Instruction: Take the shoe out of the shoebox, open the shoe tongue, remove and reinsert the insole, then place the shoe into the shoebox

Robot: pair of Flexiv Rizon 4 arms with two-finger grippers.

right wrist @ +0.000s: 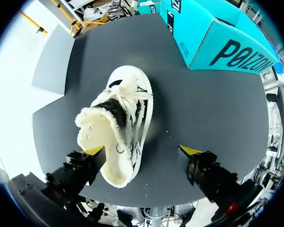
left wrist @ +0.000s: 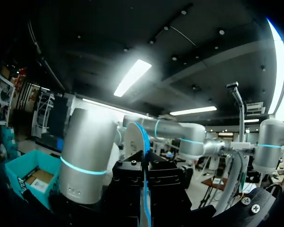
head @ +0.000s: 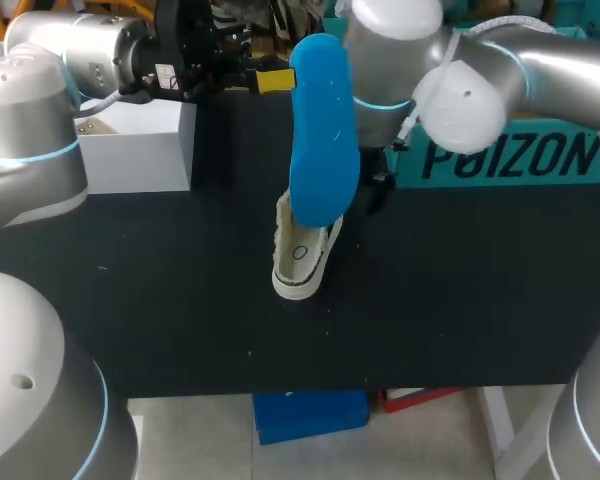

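Above the white, fleece-lined shoe on the matte black surface, left fingers clamp the smooth, oblong blue insole upright; right fingers hang released, flanking the shoe.

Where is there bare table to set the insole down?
Bare black table: the near strip in front of the white shoe, left of it before the grey box, right of it before the teal shoebox. Crowded: mid-back, where the left tool holds the blue insole over the shoe.
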